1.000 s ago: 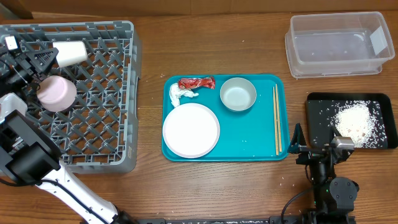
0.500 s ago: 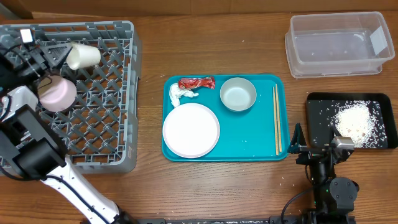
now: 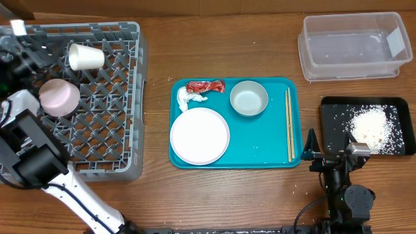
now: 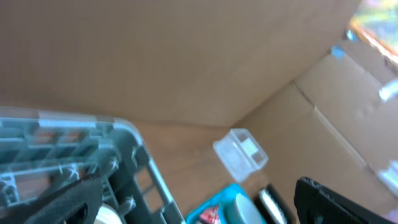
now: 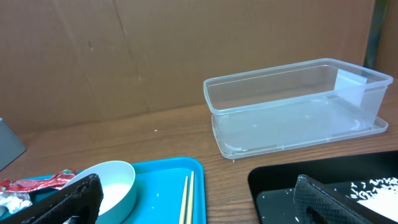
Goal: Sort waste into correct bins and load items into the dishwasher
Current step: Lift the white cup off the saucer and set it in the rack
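Note:
The white cup (image 3: 86, 57) lies on its side at the back of the grey dishwasher rack (image 3: 104, 130), free of any grip. Just left of it my left gripper (image 3: 34, 57) stands open and empty; its wrist view shows wide-apart fingers (image 4: 62, 202) and the cup's rim (image 4: 102, 214). An upside-down pink bowl (image 3: 60, 97) rests in the rack. On the teal tray (image 3: 273, 146) lie the red wrapper (image 3: 205, 86), tissue wad (image 3: 189, 98), white plate (image 3: 199, 136) and grey-green bowl (image 3: 249, 99). My right gripper (image 3: 333, 148) is open beside the tray. The clear bin (image 3: 351, 47) is back right.
Two chopsticks (image 3: 288, 123) lie along the tray's right side. A black tray (image 3: 335, 114) with loose white grains (image 3: 372, 127) sits right of my right gripper. Cardboard walls (image 5: 155, 56) close the back.
My left gripper opened and let go of the cup. The cup settled on its side in the rack, and the gripper rose a little. The right arm stayed still.

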`<state>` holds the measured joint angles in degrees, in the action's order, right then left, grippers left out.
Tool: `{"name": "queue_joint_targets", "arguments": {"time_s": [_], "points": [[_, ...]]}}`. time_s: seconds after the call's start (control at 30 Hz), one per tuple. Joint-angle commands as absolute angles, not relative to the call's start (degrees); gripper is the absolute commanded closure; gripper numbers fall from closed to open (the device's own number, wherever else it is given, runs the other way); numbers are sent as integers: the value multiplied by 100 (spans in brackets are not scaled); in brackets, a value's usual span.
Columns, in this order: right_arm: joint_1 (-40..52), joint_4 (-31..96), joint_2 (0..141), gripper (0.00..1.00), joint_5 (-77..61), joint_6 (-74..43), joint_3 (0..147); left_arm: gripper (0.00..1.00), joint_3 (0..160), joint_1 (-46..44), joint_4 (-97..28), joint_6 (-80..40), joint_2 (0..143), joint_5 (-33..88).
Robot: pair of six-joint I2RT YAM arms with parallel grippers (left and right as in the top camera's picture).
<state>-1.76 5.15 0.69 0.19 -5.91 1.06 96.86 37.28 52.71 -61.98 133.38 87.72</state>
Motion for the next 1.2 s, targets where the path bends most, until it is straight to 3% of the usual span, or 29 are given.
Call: {"name": "queue_joint_targets", "arguments": {"time_s": [0.0, 0.1, 0.17, 0.3, 0.63, 0.97, 1.17], "points": [[-156, 484, 16, 0, -5, -554, 45, 0, 9765, 4099, 7288, -9063, 13334, 8687], [-156, 484, 16, 0, -5, -554, 45, 0, 9780, 4283, 8724, -10346, 13332, 8486], [-156, 484, 16, 0, -5, -554, 45, 0, 9780, 4364, 8947, -10628, 13332, 8556], [-156, 486, 16, 0, -5, -554, 45, 0, 9778, 4397, 8984, -10545, 13332, 9065], [-156, 486, 16, 0, -5, -554, 45, 0, 9762, 4381, 8678, -9738, 13340, 9048], [-156, 484, 16, 0, -5, -554, 45, 0, 9767, 4379, 9085, -11955, 13308, 8611], [-156, 484, 16, 0, -5, -554, 45, 0, 9765, 4379, 9072, -11957, 12715, 9045]]}}
